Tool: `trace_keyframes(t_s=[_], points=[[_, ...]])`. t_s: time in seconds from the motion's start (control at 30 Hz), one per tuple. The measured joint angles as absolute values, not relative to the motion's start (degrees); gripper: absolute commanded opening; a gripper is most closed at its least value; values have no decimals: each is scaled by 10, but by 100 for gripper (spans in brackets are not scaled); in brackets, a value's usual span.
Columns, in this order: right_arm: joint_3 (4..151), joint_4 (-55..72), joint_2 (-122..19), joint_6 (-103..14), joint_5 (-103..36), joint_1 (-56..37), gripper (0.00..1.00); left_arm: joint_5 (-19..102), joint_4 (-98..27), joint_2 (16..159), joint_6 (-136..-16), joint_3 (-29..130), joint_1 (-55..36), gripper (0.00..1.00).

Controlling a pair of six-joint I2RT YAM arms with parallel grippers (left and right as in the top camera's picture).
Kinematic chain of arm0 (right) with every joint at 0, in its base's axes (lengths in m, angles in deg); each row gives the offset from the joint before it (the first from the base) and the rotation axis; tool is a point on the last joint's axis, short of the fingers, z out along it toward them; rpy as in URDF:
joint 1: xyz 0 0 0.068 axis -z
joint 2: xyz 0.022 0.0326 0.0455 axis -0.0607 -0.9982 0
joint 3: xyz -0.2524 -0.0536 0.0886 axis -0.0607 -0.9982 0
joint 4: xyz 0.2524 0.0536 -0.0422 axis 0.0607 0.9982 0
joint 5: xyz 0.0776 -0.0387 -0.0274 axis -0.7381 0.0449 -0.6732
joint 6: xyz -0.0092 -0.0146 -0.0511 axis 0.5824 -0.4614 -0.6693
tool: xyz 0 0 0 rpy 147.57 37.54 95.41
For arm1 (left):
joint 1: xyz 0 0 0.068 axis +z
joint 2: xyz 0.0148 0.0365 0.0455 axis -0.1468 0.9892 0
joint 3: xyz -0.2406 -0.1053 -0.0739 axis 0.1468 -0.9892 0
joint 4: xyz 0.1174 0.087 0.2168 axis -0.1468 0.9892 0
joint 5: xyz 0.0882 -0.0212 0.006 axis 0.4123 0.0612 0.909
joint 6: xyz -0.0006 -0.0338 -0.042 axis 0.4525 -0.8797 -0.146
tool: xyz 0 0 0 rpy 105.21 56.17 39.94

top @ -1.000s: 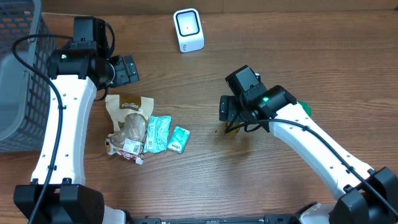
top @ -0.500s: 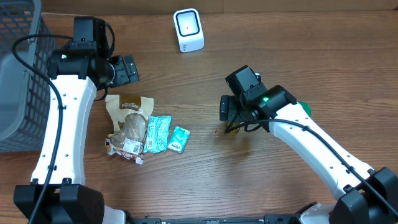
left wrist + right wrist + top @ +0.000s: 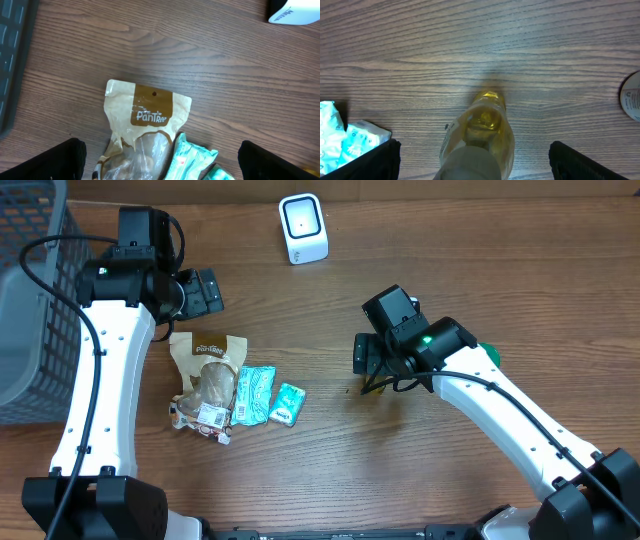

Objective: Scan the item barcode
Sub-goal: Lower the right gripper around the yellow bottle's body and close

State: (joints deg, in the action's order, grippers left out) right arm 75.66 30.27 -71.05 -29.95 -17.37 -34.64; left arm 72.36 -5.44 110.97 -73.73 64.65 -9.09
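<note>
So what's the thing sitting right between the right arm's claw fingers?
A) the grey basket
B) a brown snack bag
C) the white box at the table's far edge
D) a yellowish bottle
D: the right wrist view shows a yellowish bottle between the spread fingers of the right gripper, neither finger touching it.

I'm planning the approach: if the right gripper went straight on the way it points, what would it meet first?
Probably the yellow bottle, which lies centred ahead of the right gripper, between its open jaws. How far off it is I cannot tell.
</note>
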Motion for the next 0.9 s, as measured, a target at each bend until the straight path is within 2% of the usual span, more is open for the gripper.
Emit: trace_keyframes(t_s=[0.43, 0.5, 0.6, 0.7, 0.9], points=[[755, 299, -710, -300, -173, -347, 91, 724, -54, 1110, -737, 646, -91, 100], [747, 286, -710, -299, -172, -347, 88, 724, -54, 1110, -737, 646, -91, 100], [728, 259, -710, -302, -173, -346, 76, 724, -54, 1110, -737, 646, -91, 100], [715, 251, -710, -300, -171, -347, 69, 724, -54, 1110, -737, 646, -91, 100], [713, 240, -710, -299, -163, -347, 68, 724, -54, 1110, -737, 646, -91, 100]])
